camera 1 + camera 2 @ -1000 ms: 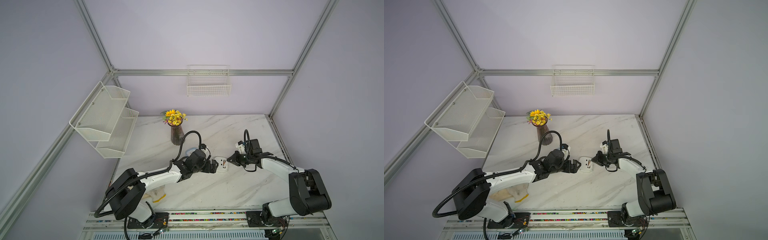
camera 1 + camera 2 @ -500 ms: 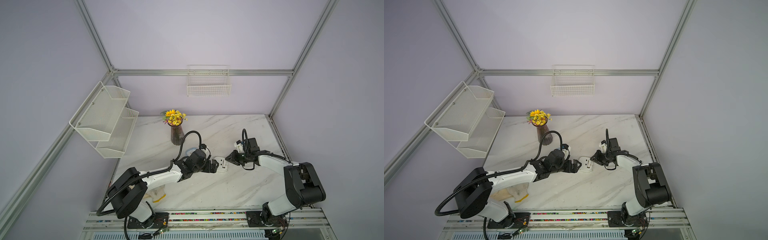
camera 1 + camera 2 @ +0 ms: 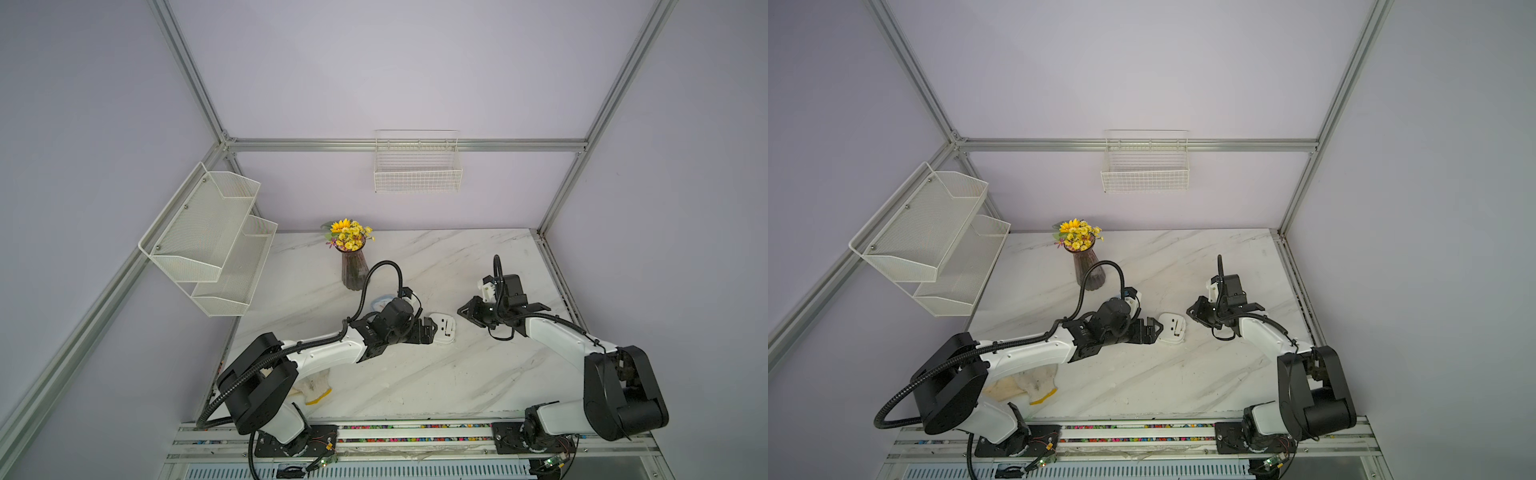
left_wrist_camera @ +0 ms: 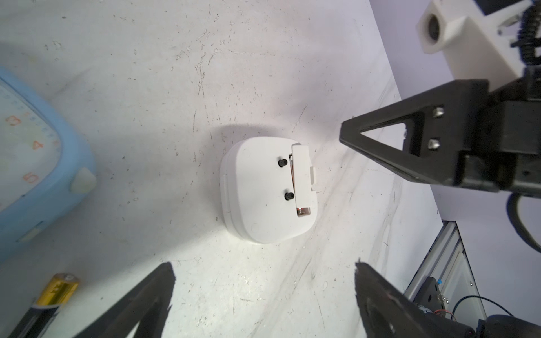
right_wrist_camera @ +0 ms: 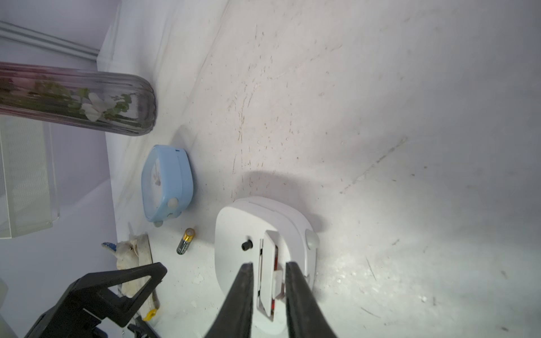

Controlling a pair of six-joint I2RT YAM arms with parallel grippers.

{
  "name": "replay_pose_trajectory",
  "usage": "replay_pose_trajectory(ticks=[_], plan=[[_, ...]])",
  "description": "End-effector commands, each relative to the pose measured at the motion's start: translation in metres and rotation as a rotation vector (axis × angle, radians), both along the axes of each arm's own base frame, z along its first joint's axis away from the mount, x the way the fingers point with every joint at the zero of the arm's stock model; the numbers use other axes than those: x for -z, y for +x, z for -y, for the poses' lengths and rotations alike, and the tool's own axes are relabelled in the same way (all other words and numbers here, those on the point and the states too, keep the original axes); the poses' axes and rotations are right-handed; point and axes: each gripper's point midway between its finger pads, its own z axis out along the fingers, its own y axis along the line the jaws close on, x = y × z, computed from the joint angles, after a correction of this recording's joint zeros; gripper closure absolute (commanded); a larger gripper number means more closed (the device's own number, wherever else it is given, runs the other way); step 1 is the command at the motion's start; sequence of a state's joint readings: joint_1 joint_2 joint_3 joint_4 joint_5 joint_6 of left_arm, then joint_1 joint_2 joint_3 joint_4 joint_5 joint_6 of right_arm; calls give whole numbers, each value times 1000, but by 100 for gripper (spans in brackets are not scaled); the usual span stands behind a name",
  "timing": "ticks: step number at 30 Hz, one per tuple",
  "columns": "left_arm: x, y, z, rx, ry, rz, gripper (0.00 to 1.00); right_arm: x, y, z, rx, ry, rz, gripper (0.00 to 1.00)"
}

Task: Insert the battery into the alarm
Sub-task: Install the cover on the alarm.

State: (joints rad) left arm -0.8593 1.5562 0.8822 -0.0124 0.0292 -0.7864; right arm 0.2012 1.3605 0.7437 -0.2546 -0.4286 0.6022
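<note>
A: Location of task item?
B: Gold-and-black cylindrical battery (image 4: 60, 288) flat on white marble counter (image 4: 146, 87), just left of white rounded plastic alarm (image 4: 263, 190), outside far side of left fingers (image 4: 146, 295). Long axis diagonal, front-left to back-right. Left arm nearer.
A: Grip state?
B: Both empty. Spread wide: left fingers. Barely parted: right fingers (image 5: 240, 295), aimed at askew white compartment cover (image 5: 268, 263), not touching.

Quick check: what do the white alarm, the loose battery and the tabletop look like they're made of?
White alarm: likely matte moulded plastic; rounded edges, thin clip-on cover. Battery: metal cell in glossy gold-and-black wrap; shiny end cap. Tabletop: marble-look stone or laminate, unclear which; grey veins, fine scratches.
</note>
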Motion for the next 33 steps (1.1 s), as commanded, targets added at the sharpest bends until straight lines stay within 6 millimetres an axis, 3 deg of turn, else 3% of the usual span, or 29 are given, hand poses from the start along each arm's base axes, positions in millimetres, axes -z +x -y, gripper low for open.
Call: replay_pose_trajectory(ticks=[1,12,30,33], plan=[[-18,15,13,-38,-81,18,7,0,-10,-2,87,-33,-9,76],[-1,26,16,-108,-88,-11,14,8,-14,-23,132,-127,-18,77],[15,31,26,-115,-98,-29,19,26,-17,-20,175,-158,-49,81],[16,31,27,-113,-96,-31,19,36,-18,-22,168,-170,-76,82]])
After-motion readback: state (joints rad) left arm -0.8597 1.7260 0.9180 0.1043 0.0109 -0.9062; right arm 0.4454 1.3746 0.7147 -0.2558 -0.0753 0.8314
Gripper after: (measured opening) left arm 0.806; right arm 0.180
